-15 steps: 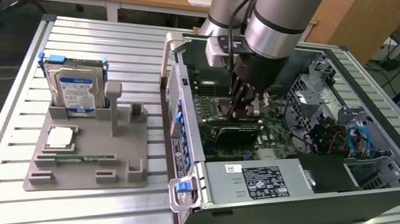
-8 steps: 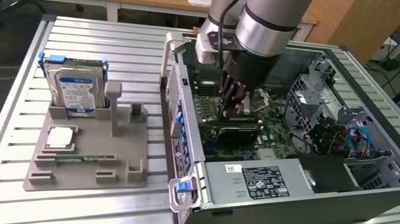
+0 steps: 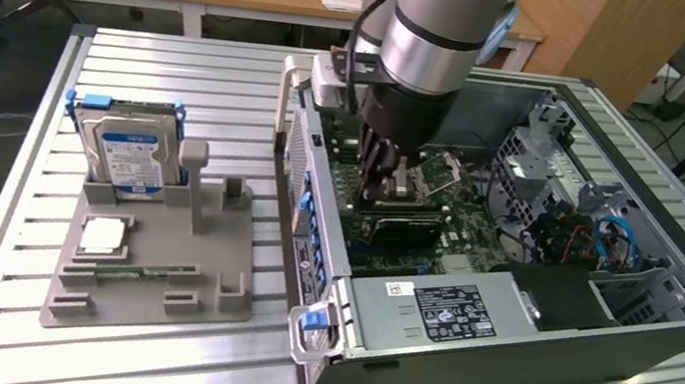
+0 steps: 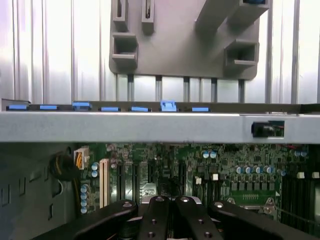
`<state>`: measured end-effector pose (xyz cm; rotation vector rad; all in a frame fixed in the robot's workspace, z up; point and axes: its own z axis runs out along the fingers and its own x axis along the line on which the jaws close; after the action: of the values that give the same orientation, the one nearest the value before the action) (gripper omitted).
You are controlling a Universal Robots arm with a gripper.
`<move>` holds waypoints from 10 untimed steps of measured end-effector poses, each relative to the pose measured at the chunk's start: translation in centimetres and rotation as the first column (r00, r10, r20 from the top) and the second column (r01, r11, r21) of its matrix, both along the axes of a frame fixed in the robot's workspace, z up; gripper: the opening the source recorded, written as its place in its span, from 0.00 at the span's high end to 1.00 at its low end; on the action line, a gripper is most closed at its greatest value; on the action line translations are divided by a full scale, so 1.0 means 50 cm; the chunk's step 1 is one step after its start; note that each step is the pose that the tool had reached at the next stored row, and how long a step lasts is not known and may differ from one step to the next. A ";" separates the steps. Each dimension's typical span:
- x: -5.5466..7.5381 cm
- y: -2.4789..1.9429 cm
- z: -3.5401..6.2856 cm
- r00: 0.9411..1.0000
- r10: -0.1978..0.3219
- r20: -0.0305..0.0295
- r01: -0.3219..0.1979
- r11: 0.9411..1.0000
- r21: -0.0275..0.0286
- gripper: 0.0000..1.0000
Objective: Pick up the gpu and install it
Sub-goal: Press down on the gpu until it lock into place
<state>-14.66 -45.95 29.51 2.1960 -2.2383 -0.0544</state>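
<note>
Seen from the wrist, the gripper (image 4: pixel 170 202) has its fingers drawn close together, holding nothing, with the gpu beneath them in its slot on the motherboard (image 4: pixel 225 170). Seating well likely needs a straight, square press into the slot. The gpu's long axis runs along the length of the case. Beyond lies the grey fixture tray (image 3: pixel 150 271).

The arm (image 3: pixel 432 33) reaches straight down; its hand (image 3: pixel 383 190) points downward, fingers (image 4: pixel 155 220) drawn close together.
</note>
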 end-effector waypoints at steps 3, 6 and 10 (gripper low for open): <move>-0.009 0.0000 0.003 1.000 0.000 -0.008 0.000 1.000 0.001 0.89; -0.020 0.0032 0.003 1.000 0.000 -0.011 0.000 1.000 0.001 0.89; -0.027 0.0069 0.003 1.000 0.000 -0.012 0.000 1.000 0.001 0.89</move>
<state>-16.03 -45.61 29.66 2.1899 -2.2328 -0.0688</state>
